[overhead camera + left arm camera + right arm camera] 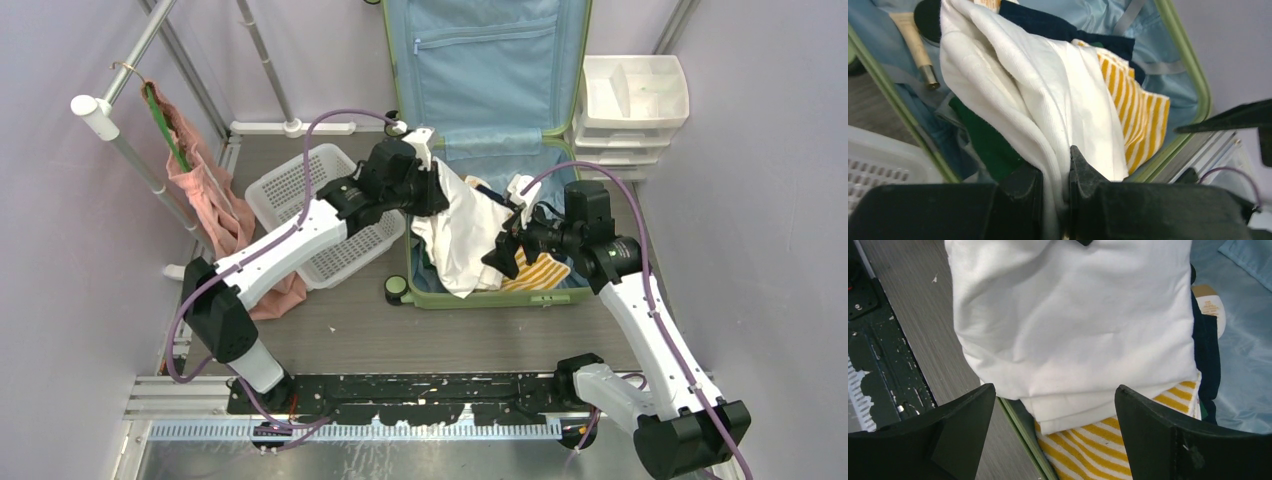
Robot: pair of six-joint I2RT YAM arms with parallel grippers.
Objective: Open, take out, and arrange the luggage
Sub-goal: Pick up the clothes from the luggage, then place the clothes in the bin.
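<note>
From above, the luggage (490,70) lies open at the far middle of the table (340,330), its blue-lined lid standing up against the back wall and its base flat, heaped with clothes. The left gripper (430,190) hangs over the base's left side with a white garment (460,235) draping from it over the near rim. The right gripper (505,255) sits just beside that garment on its right, above a yellow-striped garment (545,272). A white mesh basket (300,190) lies left of the luggage, and a white drawer unit (630,95) stands to its right. In the left wrist view, the left gripper's fingers (1083,170) are clenched on a fold of the white garment, which spreads over the striped one, a dark navy cloth (1063,27) and a green cloth (988,145) inside the green rim. In the right wrist view, the right gripper's fingers (963,425) are spread wide, released, grasping nothing; the folded white garment lies beyond them over the striped one.
</note>
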